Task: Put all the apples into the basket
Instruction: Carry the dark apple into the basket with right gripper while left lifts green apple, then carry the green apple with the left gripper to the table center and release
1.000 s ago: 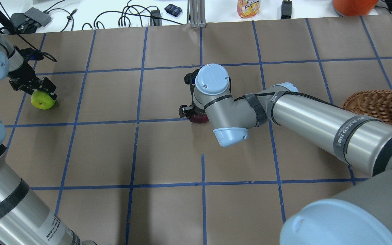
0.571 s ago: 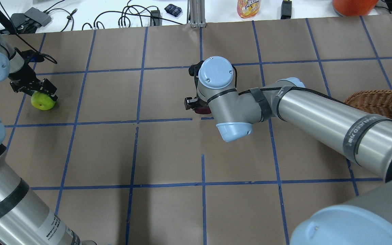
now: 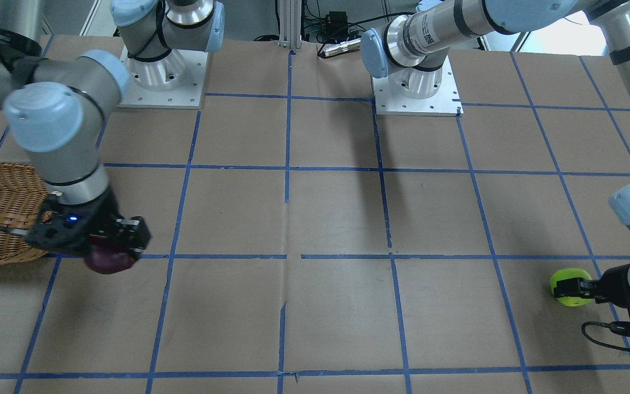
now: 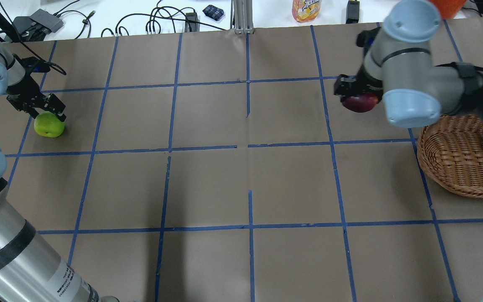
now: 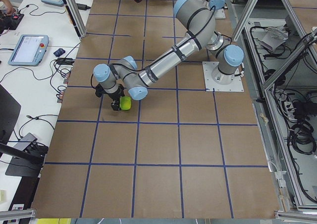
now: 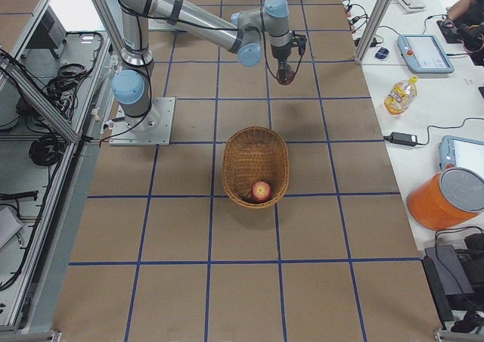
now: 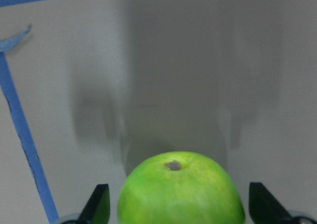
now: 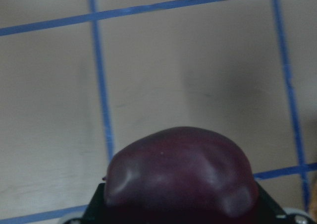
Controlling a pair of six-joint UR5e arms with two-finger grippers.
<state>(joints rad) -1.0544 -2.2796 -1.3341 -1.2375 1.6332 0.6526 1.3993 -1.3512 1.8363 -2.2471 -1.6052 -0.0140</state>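
Note:
My right gripper [image 4: 357,95] is shut on the dark maroon apple [image 4: 359,102] and holds it above the table, just beyond the far left rim of the wicker basket [image 4: 455,167]. The right wrist view shows this apple [image 8: 181,172] filling the space between the jaws. The red apple [image 6: 261,191] lies inside the basket [image 6: 255,149]. My left gripper [image 4: 47,114] is open around the lime green apple [image 4: 49,126] at the table's far left, low over the table. In the left wrist view the green apple [image 7: 181,192] sits between the fingers [image 7: 99,209].
Brown paper with blue tape lines covers the table [image 4: 245,176]. Cables, a juice bottle [image 4: 306,9] and an orange container stand on the white bench beyond the far edge. Both arm bases [image 3: 416,93] are bolted at the robot's side.
My right arm has carried the maroon apple from the table's middle to the right, up to the basket's far left rim. My left gripper and the green apple shifted slightly left.

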